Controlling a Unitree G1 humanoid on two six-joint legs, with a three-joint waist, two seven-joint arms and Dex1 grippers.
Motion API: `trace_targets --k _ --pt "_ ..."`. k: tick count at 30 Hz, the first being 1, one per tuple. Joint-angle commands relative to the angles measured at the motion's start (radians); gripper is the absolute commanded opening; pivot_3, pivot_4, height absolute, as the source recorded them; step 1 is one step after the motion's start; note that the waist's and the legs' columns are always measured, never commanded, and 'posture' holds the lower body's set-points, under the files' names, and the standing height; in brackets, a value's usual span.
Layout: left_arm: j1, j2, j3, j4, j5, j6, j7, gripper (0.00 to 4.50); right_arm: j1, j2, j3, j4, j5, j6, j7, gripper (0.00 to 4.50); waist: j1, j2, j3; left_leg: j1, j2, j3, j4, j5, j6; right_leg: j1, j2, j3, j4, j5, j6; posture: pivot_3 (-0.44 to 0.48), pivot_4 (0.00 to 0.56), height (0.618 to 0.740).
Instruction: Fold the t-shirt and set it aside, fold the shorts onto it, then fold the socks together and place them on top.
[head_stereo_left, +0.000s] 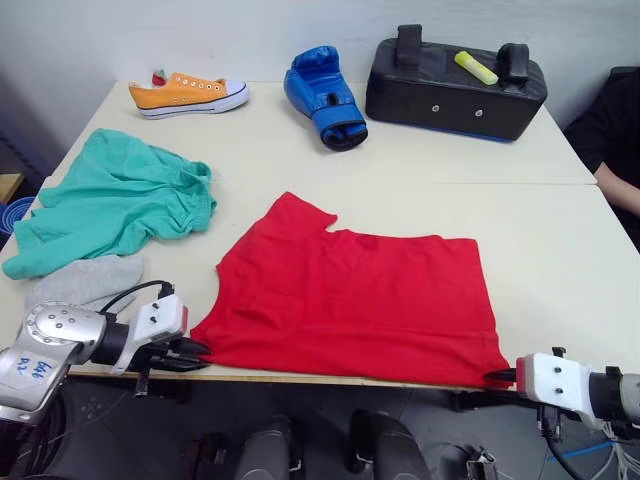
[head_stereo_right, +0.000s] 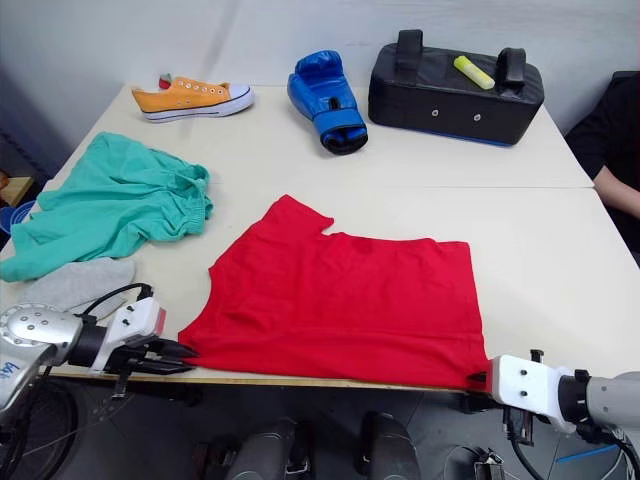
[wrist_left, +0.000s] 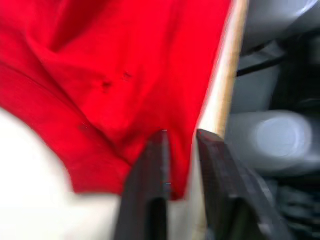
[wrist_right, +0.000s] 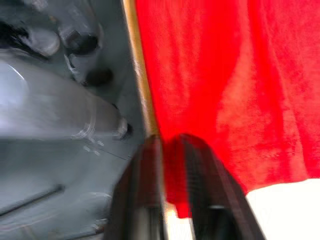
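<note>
A: Left fingers?
B: Narrow gap, with the near left corner of the t-shirt between them at the front edge of the surface; pinching the collar end. Wrist low, at edge level, forearm coming in from the robot's left, fingers pointing right along the edge.

A: Right fingers?
B: Same on the other side: nearly pressed together, red fabric caught between them at the near right corner. Right arm is at the surface edge, white wrist housing level, fingers pointing left toward the hem corner.

A: T-shirt state?
B: Lying flat, spread across the near middle of the surface, one sleeve pointing toward the far side, folded side along the front edge.

A: Other task items?
B: The shorts lie crumpled at the left, apart from the tee. The socks lie just in front of them, touching their near edge, close to the left arm.

A: Beyond that?
B: Far edge: an orange sneaker, a blue boxing glove, a black strike pad with a yellow marker on top. A person's arm at the right margin.
</note>
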Motion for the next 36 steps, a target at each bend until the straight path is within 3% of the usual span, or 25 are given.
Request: trace_targets --k 1,5,8,11,15,20,27,28,31,36 --pt "-0.153 0.022 0.06 0.064 -0.141 0.172 -0.058 2.18 -0.084 -0.013 -0.085 -0.059 0.236 0.194 0.008 2.18 0.001 -0.001 0.0 0.0 0.0 -0.001 0.001 0.0 0.0 0.0 0.0 0.0 0.0 0.0 0.0 0.0 0.15 0.74" --pt "-0.53 -0.103 -0.011 0.36 -0.104 0.239 0.01 3.47 -0.382 -0.03 -0.036 0.026 0.429 0.445 -0.107 3.6 0.005 -0.001 0.002 0.0 -0.001 -0.002 0.003 0.004 0.003 0.002 0.0 0.0 -0.001 0.003 -0.001 0.0 0.15 0.74" --pt "-0.768 -0.231 -0.06 0.599 -0.014 0.226 0.124 4.4 -0.629 0.01 0.09 0.142 0.403 0.591 -0.246 4.5 0.006 -0.004 0.002 -0.001 -0.002 -0.003 0.003 0.007 0.004 0.002 -0.001 -0.001 -0.002 0.007 -0.001 0.0 0.15 0.74" --pt "-0.949 -0.354 -0.092 0.859 0.085 0.153 0.248 4.46 -0.857 0.097 0.213 0.318 0.299 0.675 -0.415 4.5 0.003 -0.008 0.002 -0.003 -0.002 -0.002 0.003 0.011 -0.002 0.0 -0.001 -0.001 0.0 0.01 -0.001 0.0 0.15 0.74" --pt "-1.073 -0.462 -0.13 1.109 0.193 0.002 0.332 4.46 -1.047 0.182 0.292 0.566 0.168 0.704 -0.555 4.5 -0.007 -0.009 0.002 -0.008 -0.003 0.004 0.002 0.015 0.004 -0.005 -0.001 -0.001 0.005 0.009 0.0 0.0 0.15 0.74" --pt "-1.174 -0.553 -0.115 1.321 0.269 -0.118 0.476 4.46 -1.175 0.251 0.344 0.752 0.087 0.715 -0.601 4.5 -0.024 -0.011 0.003 -0.02 -0.007 0.008 0.004 0.015 0.006 -0.018 0.003 -0.001 0.008 0.007 0.004 0.0 0.15 0.74" --pt "-1.2 -0.601 -0.114 1.422 0.342 -0.17 0.561 4.46 -1.252 0.31 0.396 0.853 0.018 0.769 -0.618 4.5 -0.045 -0.012 0.004 -0.018 -0.007 0.009 0.007 0.017 0.008 -0.019 0.0 0.002 0.013 0.008 0.006 0.0 0.15 0.74" --pt "-1.198 -0.602 -0.115 1.428 0.352 -0.173 0.566 4.49 -1.254 0.315 0.4 0.859 0.009 0.775 -0.623 4.32 -0.048 -0.012 0.004 -0.018 -0.007 0.009 0.007 0.017 0.008 -0.018 -0.001 0.002 0.014 0.008 0.006 0.0 0.15 0.74" --pt "-1.196 -0.605 -0.104 1.442 0.363 -0.173 0.577 3.85 -1.252 0.324 0.4 0.862 -0.002 0.781 -0.622 3.57 -0.049 -0.012 0.004 -0.017 -0.006 0.009 0.008 0.018 0.007 -0.018 -0.002 0.002 0.015 0.008 0.005 0.0 0.15 0.74" --pt "-1.189 -0.607 -0.089 1.452 0.385 -0.169 0.59 2.18 -1.24 0.328 0.399 0.848 -0.018 0.763 -0.609 1.79 -0.049 -0.012 0.003 -0.017 -0.006 0.009 0.008 0.018 0.007 -0.018 -0.001 0.002 0.015 0.008 0.005 0.0 0.15 0.74"
